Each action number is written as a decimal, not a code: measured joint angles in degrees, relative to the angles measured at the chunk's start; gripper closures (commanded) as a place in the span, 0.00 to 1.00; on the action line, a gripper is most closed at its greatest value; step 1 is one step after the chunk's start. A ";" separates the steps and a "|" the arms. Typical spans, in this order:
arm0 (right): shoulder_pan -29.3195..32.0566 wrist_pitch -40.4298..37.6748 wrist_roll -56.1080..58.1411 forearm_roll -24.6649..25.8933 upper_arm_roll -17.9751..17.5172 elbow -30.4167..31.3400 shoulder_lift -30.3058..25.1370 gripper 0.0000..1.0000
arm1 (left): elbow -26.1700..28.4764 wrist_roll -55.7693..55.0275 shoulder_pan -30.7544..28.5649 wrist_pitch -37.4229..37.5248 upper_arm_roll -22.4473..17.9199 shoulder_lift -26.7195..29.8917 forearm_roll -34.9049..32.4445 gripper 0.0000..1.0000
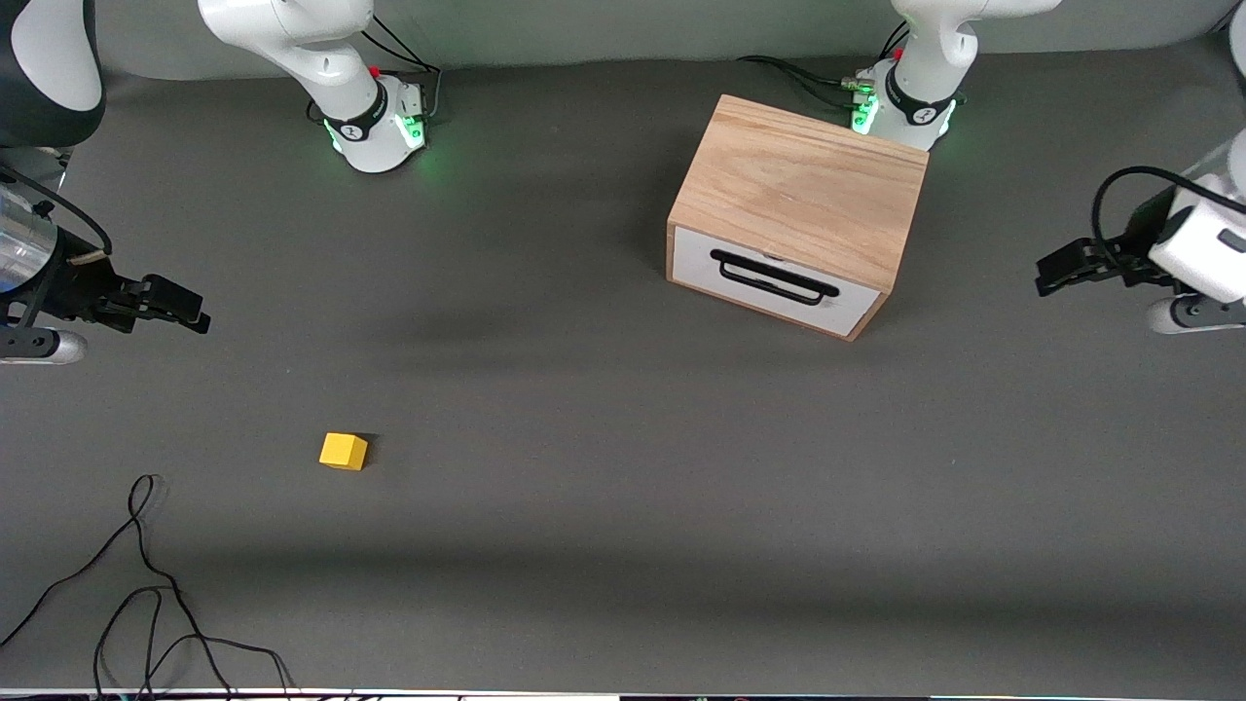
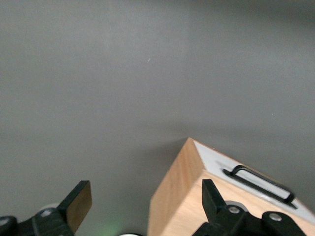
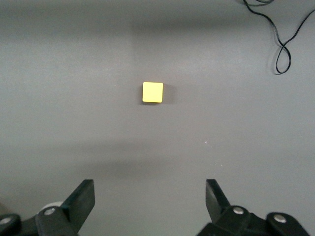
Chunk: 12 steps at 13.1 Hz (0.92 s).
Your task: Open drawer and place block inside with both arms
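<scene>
The light-wood cabinet point(image 1: 803, 185) stands near the left arm's base, with the drawer point(image 1: 769, 287) shut in it. The drawer's white front and black bar handle point(image 1: 774, 276) face the front camera. The yellow block point(image 1: 344, 451) lies on the grey table toward the right arm's end, nearer the front camera than the cabinet. My left gripper point(image 1: 1046, 275) is open and empty in the air beside the cabinet. In the left wrist view point(image 2: 146, 204) the cabinet point(image 2: 182, 196) and handle point(image 2: 258, 180) show. My right gripper point(image 1: 195, 313) is open and empty; in the right wrist view point(image 3: 150, 199) the block point(image 3: 152, 92) lies apart from it.
A loose black cable point(image 1: 146, 584) lies on the table at the front edge toward the right arm's end; it also shows in the right wrist view point(image 3: 283, 46). The arms' green-lit bases point(image 1: 375, 127) stand along the back edge.
</scene>
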<state>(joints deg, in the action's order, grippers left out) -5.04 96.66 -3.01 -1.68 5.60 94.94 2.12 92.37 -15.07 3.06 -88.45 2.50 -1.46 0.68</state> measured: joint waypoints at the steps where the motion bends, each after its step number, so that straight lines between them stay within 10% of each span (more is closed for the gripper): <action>1: 0.00 0.00 0.00 0.00 0.00 0.00 0.13 0.00 | 0.03 -5.25 2.19 0.11 0.30 -0.02 0.05 0.00; 12: 0.00 1.03 0.02 0.00 0.05 0.16 1.31 0.00 | 0.07 -77.20 26.87 -3.44 1.29 -4.35 2.14 0.00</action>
<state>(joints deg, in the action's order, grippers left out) -5.03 97.69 -2.99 -1.68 5.65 95.10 3.43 92.44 -92.28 29.93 -91.89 3.79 -5.81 2.82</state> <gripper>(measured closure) 0.000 0.000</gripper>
